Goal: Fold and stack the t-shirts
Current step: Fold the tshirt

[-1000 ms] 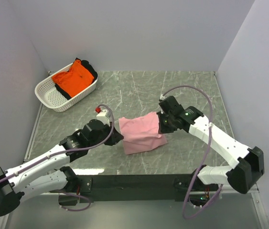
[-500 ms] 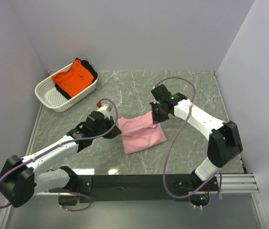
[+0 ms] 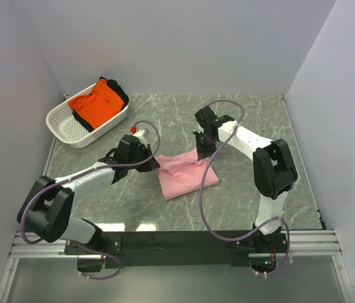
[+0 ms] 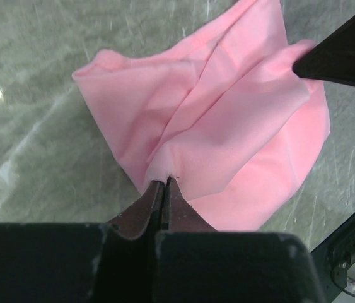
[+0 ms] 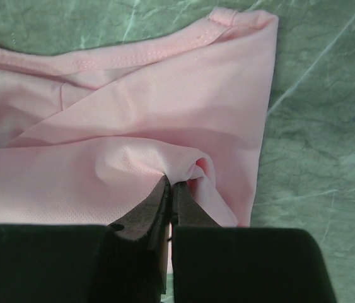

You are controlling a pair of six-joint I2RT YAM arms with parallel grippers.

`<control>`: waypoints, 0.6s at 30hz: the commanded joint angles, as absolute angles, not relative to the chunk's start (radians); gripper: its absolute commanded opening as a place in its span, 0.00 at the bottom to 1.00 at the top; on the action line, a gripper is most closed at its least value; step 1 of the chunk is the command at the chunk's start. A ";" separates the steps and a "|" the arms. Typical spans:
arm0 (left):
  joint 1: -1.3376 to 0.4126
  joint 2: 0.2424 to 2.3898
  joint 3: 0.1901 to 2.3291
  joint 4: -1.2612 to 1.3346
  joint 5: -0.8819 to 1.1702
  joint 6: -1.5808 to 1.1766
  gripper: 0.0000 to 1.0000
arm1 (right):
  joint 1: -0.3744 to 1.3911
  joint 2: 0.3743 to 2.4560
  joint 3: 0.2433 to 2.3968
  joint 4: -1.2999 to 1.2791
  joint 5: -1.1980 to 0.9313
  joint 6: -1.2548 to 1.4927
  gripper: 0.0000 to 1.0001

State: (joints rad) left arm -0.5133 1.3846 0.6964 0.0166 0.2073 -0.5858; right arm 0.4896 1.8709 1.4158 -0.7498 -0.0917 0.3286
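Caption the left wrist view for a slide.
Left tool shut on the pink shirt, bunched on the table.

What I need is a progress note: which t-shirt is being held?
The pink t-shirt, pinched by the left gripper and right gripper; the orange t-shirt lies in the white basket.

pink t-shirt [image 3: 186, 177]: matt knit cloth — I see a fine weave
orange t-shirt [image 3: 98, 104]: matt cloth
basket [image 3: 95, 134]: white perforated plastic
table [image 3: 246, 120]: smooth marble-look — faint sheen
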 commanded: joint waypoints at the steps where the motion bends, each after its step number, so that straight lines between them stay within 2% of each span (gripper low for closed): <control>1: -0.488 1.414 0.759 0.106 0.259 -0.545 0.01 | 0.465 1.885 1.474 -0.716 -0.112 0.304 0.00; 15: -0.411 1.600 0.830 0.163 0.334 -0.528 0.01 | 0.413 2.020 1.610 -0.730 -0.156 0.290 0.00; 17: -0.410 1.623 0.845 0.155 0.324 -0.525 0.01 | 0.407 2.037 1.626 -0.732 -0.160 0.293 0.04; 18: -0.408 1.631 0.853 0.140 0.315 -0.522 0.01 | 0.402 2.040 1.640 -0.730 -0.161 0.295 0.09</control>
State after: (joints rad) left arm -0.4137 1.6165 0.8001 0.1112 0.2985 -0.5556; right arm 0.4213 2.0274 1.5757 -0.7330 -0.1528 0.3103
